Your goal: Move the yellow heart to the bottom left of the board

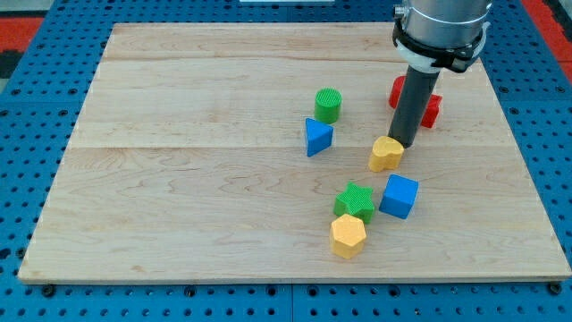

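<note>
**Rod tip at the yellow heart, right half of the board**

My tip [399, 143] is a plain rod end with no claw to spread or press together; it rests against the upper right edge of the yellow heart [386, 154]. The heart lies right of the board's centre, well apart from the bottom left corner. Behind the rod, a red block [431, 105] is partly hidden, its shape unclear. Left of the heart stand a blue triangle [317, 137] and a green cylinder [328, 105]. Below it cluster a blue cube [399, 196], a green star [355, 201] and a yellow hexagon [348, 235], all on the wooden board [179, 179].
</note>
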{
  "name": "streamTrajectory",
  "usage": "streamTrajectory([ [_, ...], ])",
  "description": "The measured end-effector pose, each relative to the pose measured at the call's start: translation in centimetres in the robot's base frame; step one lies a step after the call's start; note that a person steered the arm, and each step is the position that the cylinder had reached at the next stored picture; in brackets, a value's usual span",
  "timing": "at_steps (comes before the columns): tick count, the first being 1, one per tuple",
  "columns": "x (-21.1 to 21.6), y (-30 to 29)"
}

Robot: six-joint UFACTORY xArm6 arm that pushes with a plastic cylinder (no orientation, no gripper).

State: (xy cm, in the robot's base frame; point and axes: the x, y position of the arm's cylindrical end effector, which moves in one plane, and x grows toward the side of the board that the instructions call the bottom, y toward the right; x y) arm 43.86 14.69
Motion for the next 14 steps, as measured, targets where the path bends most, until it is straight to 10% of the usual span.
streamTrajectory([
  [7, 1.8, 0.5],
  [9, 1.5, -13.9],
  [11, 0.6, -8.7],
  [14, 8.9, -32.0],
])
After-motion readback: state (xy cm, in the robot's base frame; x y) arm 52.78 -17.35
